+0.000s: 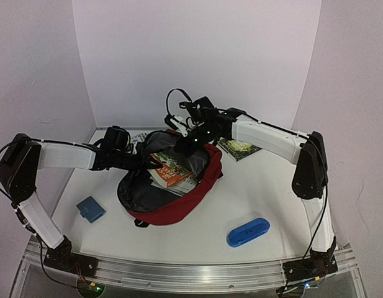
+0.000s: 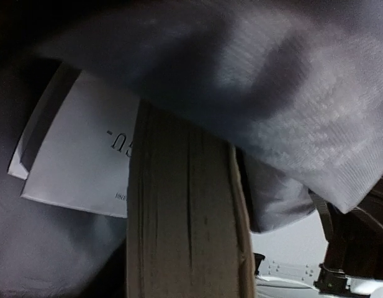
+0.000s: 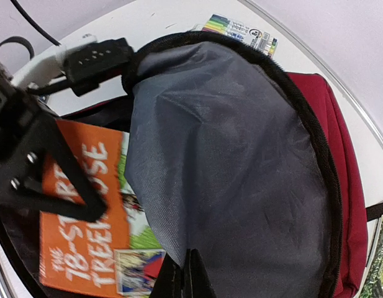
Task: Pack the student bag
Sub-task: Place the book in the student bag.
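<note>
Page edges of a thick book (image 2: 185,217) fill the lower middle of the left wrist view. They stand upright against a white sheet (image 2: 79,167), with grey lining sagging over both.

On the white table (image 1: 265,192), the student bag (image 1: 185,210) lies at the middle, a little toward the left edge. It is dark red, its flap is lifted, and its mouth gapes toward the far left corner. Inside, an orange book (image 1: 172,166) rests cover up on top of a small stack against the grey lining.

Both arms reach in over the bag from their own sides. The right gripper (image 3: 186,276) has its fingertips pressed together on the grey lining of the raised flap, pinching the fabric. The left gripper (image 1: 146,162) sits at the bag's mouth beside the stack, and one of its black fingers (image 3: 54,167) lies across the orange cover. Whether it is spread or clamped cannot be told.

A green book (image 1: 239,148) lies flat near the far edge, just right of the bag and under the right arm. A blue case (image 1: 248,231), oblong and rounded, sits near the near edge, right of centre and well apart from the bag. A blue pad (image 1: 90,209), flat and squarish, lies near the left edge. Part of a striped sheet (image 3: 241,30) shows at the far edge beyond the flap.
</note>
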Available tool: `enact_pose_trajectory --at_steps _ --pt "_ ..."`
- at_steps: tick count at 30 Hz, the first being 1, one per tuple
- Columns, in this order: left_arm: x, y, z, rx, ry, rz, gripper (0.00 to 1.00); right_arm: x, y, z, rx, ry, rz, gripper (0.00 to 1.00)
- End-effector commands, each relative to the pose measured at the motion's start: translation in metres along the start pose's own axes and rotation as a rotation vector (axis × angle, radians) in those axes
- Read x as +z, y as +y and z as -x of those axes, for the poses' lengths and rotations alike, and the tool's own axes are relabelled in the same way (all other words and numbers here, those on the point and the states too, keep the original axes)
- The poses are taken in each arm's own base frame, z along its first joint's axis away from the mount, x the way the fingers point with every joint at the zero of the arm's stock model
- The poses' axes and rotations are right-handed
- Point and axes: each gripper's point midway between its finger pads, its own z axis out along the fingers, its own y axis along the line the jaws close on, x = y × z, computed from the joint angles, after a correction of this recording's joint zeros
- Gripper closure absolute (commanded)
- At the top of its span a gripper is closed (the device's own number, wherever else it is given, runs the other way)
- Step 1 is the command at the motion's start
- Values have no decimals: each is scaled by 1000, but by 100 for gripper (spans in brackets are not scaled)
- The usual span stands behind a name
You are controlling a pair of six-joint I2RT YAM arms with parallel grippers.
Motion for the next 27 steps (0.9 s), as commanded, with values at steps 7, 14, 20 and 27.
enact_pose_trajectory --at_steps 7,14,20,27 --pt "-38 -12 10 59 -207 84 35 -39 -18 42 41 -135 -4 100" --pt "-56 8 -38 54 -67 135 30 -40 -23 40 59 -134 8 100" --pt "-58 36 -64 31 6 204 23 -42 -19 40 61 -135 25 100" --pt "-43 47 -92 95 128 271 23 -46 -17 41 57 -139 32 100"
